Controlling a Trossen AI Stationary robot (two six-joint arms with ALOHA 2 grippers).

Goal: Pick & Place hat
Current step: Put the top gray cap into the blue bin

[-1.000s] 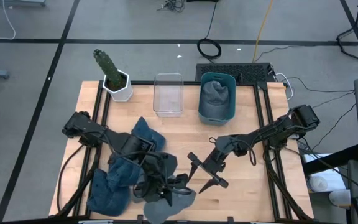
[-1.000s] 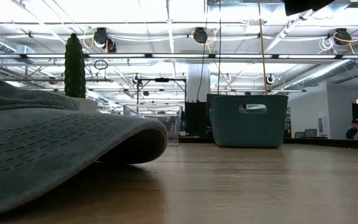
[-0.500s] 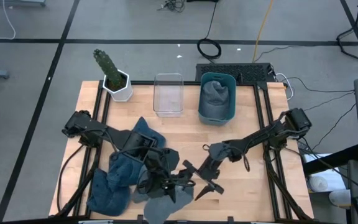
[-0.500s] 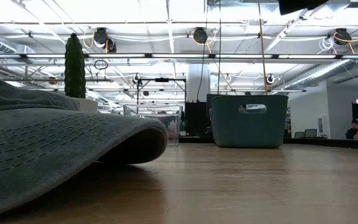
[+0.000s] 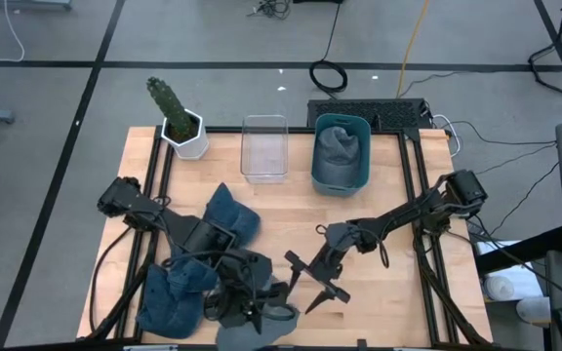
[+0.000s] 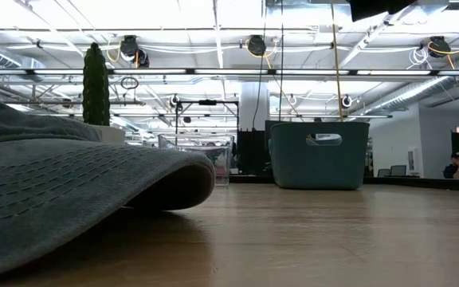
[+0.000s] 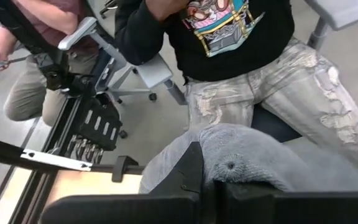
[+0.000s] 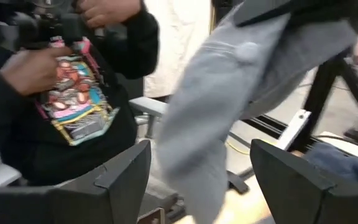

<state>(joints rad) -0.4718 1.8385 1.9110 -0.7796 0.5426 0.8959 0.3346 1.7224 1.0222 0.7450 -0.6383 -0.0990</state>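
Near the front edge of the wooden table [image 5: 379,292], seen from above, the left gripper [image 5: 258,310] is clamped on a grey hat [image 5: 279,322], which hangs partly past the table's front edge; the left wrist view shows the same grey hat [image 7: 260,155] pinched between that arm's dark fingers [image 7: 185,174], with its small top button facing the camera; just beside it, toward the table's middle, the right gripper [image 5: 310,278] hovers with its two fingers spread wide and nothing between them; the right wrist view shows those fingers [image 8: 120,180] far apart, with the grey hat [image 8: 210,124] hanging in front of them, gripped from above by the other arm; a pile of blue hats [image 5: 188,278] lies on the left half of the table, under and beside the left arm, reaching from the table's middle to its front left corner; at the back edge stand a cactus [image 5: 169,102] in a white pot [image 5: 188,136], a clear bin [image 5: 264,148] and a teal bin [image 5: 341,156] with a grey hat already lying inside it; in the low view a grey-green hat brim [image 6: 70,195] fills the near left, with the teal bin [image 6: 319,153] far across the table; beyond the table's front a person in a black printed shirt [image 7: 229,31] sits facing the table.
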